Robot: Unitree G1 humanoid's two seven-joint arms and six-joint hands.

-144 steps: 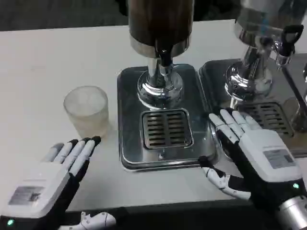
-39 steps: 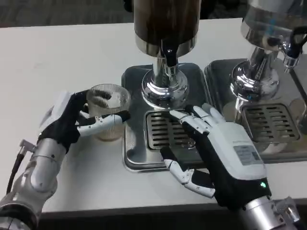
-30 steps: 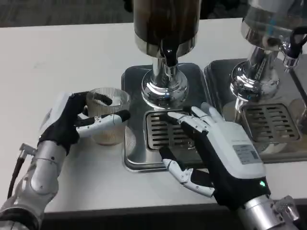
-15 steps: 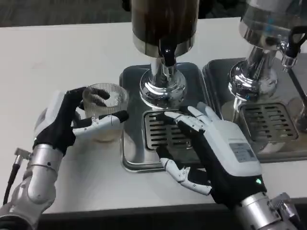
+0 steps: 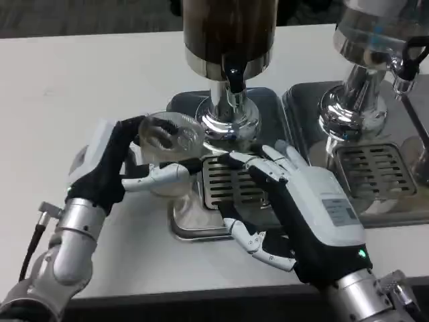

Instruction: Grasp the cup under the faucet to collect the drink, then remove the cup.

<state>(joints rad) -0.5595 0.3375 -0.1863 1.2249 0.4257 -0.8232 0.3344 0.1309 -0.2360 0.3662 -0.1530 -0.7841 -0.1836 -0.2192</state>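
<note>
A clear ribbed plastic cup point(image 5: 169, 149) is held by my left hand point(image 5: 114, 164), thumb across its front and fingers behind it, over the left edge of the steel drip tray point(image 5: 184, 221). It looks empty. The dark drink dispenser's black faucet point(image 5: 233, 79) hangs above the tray's slotted grate point(image 5: 231, 184), to the right of the cup. My right hand point(image 5: 305, 208) lies flat and open over the grate's right part, fingers pointing toward the dispenser's chrome base point(image 5: 228, 119).
A second dispenser with a chrome base point(image 5: 352, 111) and its own drip tray point(image 5: 375, 171) stands at the right. Bare white table point(image 5: 80, 87) stretches to the left and back.
My left hand has carried the cup to the right, from the table beside the tray to over the tray's left edge. The right hand has moved left and a little up, to over the grate.
</note>
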